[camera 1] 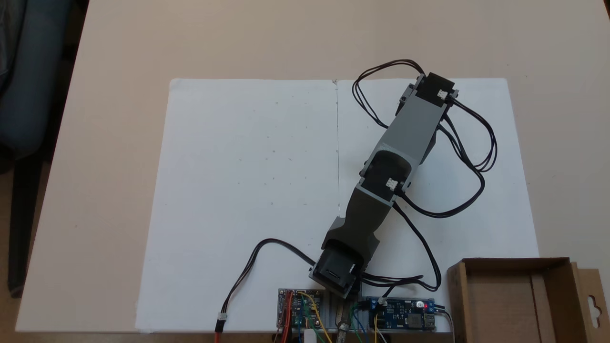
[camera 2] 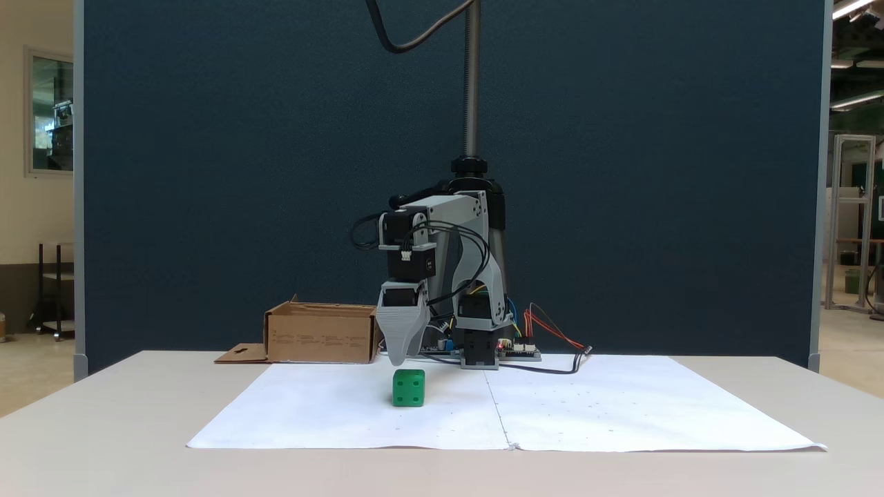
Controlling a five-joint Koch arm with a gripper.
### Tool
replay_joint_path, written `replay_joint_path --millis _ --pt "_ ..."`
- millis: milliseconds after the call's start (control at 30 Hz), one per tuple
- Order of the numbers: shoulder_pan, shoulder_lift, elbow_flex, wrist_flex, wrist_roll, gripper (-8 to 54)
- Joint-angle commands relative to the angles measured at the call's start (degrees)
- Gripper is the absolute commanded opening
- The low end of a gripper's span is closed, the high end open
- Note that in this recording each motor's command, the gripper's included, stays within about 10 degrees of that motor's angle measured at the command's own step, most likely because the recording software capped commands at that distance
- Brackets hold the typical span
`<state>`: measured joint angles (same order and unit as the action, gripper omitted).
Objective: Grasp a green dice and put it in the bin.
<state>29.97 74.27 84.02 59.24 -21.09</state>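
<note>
Jaws poised over the green dice, bin off to the side

From my remote seat I see the arm (camera 1: 402,138) stretched out from its base across the white paper sheet (camera 1: 248,190) that covers the middle of the pale surface (camera 1: 119,57). In the fixed view from above, the arm's grey links and black motors hide whatever lies beneath its far end, and loops of black cable (camera 1: 469,143) hang off its side.

The fixed view from the front tells me more. The gripper (camera 2: 400,359) points straight down, its grey tapered tip hanging just above the green dice (camera 2: 409,388) and a touch to the left of it in that view. I see a gap between the tip and the top of the cube, so nothing is held. The jaws line up one behind the other from this angle, and I cannot tell whether they are open or closed.

The green dice sits on the paper sheet, near the centre seam, upright with a four-pip face toward the front camera.

The bin (camera 1: 514,305) rests on the surface beside the arm's base, at the lower right in the view from above and to the left of the arm in the front view (camera 2: 321,335). Its flap with the hang-hole lies flat on the outer side. The dice is well apart from it.

Circuit boards (camera 1: 357,312) with coloured wires sit at the base of the arm
</note>
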Motion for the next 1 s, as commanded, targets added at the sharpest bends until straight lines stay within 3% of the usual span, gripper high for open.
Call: replay_joint_path --millis 0,367,967 --pt "0.35 1.05 -0.26 -0.97 -5.1 48.0" --pt "0.44 0.44 0.53 -0.97 -13.18 49.0" --pt "0.18 0.09 0.53 -3.87 -11.16 48.3"
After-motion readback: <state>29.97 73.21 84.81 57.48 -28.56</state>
